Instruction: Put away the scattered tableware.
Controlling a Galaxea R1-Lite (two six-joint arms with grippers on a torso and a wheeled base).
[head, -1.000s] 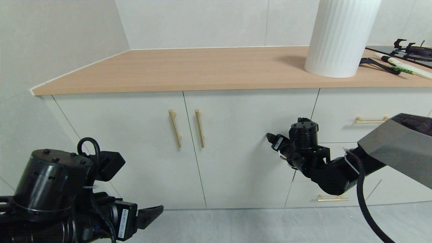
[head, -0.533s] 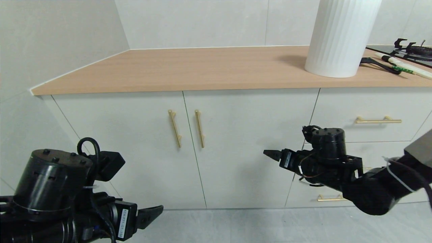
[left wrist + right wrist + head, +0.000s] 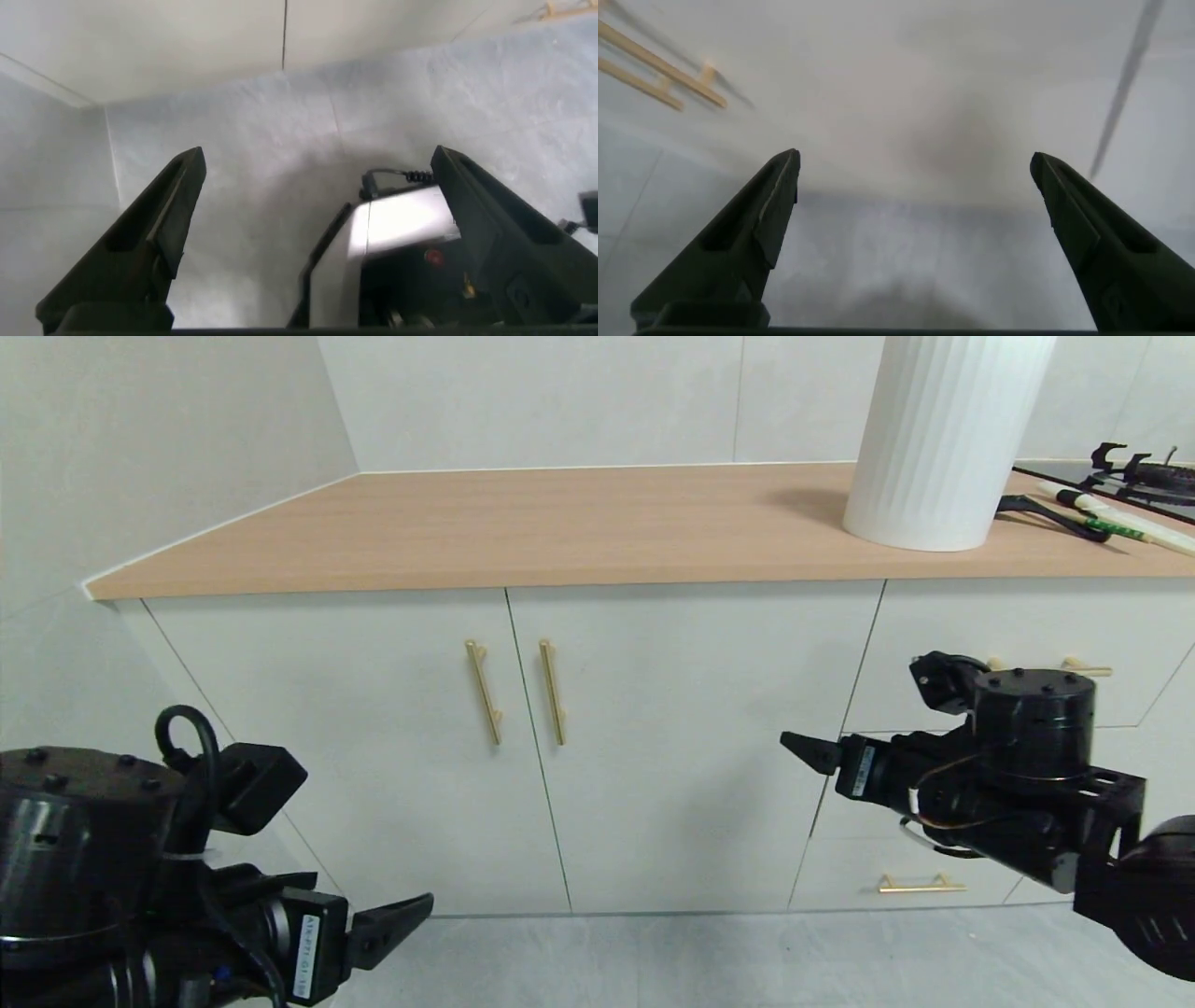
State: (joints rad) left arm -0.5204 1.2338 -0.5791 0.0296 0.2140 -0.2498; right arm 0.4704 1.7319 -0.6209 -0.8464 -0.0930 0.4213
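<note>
Wood-toned countertop (image 3: 560, 523) runs above pale cabinet doors (image 3: 653, 747) with brass handles (image 3: 552, 691), ahead of my fingers (image 3: 738, 243). My left gripper (image 3: 318, 159) gapes wide and empty over grey floor tiles (image 3: 262, 196); my right gripper (image 3: 915, 161) likewise, facing the doors. Scattered utensils (image 3: 1106, 527) lie well above my right fingers, just beside a white ribbed vase (image 3: 943, 439).

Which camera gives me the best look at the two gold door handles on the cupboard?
The head view: both door handles stand whole, upright, side by side on the closed cupboard doors. The right wrist view catches the door handles blurred and cut off at its edge. The left wrist view faces the floor.
</note>
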